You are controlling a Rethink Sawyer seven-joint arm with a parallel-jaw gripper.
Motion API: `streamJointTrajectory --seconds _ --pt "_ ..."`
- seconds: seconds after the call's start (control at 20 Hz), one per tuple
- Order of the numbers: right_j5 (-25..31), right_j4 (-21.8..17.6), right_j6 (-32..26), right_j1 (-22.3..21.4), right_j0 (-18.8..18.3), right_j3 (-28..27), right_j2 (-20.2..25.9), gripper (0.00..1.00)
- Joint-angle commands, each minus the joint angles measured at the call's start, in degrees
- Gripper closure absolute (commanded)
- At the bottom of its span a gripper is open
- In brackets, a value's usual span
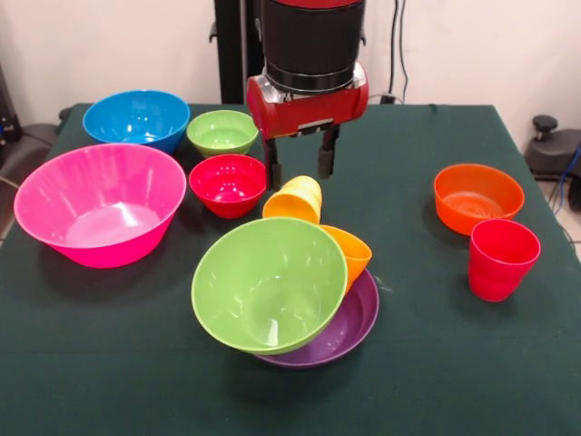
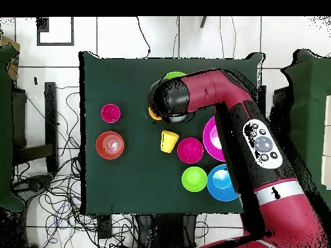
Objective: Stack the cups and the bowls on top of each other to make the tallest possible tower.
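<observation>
**Tower toppled sideways; claw open and empty above yellow cup**

Observed red and black arm (image 1: 309, 54) descending from above, gripper (image 1: 300, 166) hanging above glossy yellow stepped plastic cup (image 1: 296, 200). Two dark fingers (image 1: 271, 167) spread apart, nothing between them, tips well above cup, not touching it.

Noted yellow cup lying on its side on dark green table cloth (image 1: 436, 363), mouth turned toward the camera-left in front view. Seen clearly alone in overhead view, beside the small red bowl.

Found wide shallow purple plastic bowl (image 1: 354, 329) flat on cloth, near table centre. Large lime green plastic bowl (image 1: 268, 283) tipped steeply on it, opening facing camera, rim resting in purple bowl. Orange stepped plastic cup (image 1: 352, 251) wedged on its side behind green bowl, leaning over purple bowl's far rim, just in front of yellow cup.

Recorded remaining pieces upright and separate: big ribbed pink plastic bowl (image 1: 98, 204) at front-view left; blue plastic bowl (image 1: 136, 118) behind it; small green plastic bowl (image 1: 221, 133) next to blue one; small red plastic bowl (image 1: 227, 184) just in front of small green, near yellow cup. At front-view right, small orange plastic bowl (image 1: 477, 196) with red stepped plastic cup (image 1: 502, 258) standing just in front, apparently touching or nearly so.

In overhead view, arm covered most of tower.
</observation>
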Motion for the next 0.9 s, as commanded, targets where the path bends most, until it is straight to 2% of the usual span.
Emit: streamJointTrajectory --seconds 0.05,0.2,0.25,0.35,0.45,0.6,0.75,0.9 --pt "-5.18 5.82 8.5 -0.2 0.03 2.34 -2.2 0.0" --pt "-5.53 6.42 8.6 -1.83 0.47 3.61 -3.0 0.0" --pt "-2.7 7.12 7.77 -1.26 1.09 3.02 -3.67 0.0" --pt "-0.72 8.16 7.21 -0.39 2.0 2.44 -4.52 0.0" --pt "-1.44 7.43 5.67 0.02 2.54 2.04 -4.9 0.0" --pt "1.23 9.01 1.39 -0.83 2.05 2.55 -4.1 0.0" --pt "2.9 11.67 -1.6 0.57 0.85 2.66 -2.49 0.0" --pt "2.64 10.62 -5.05 2.66 0.38 0.23 -2.7 0.0"
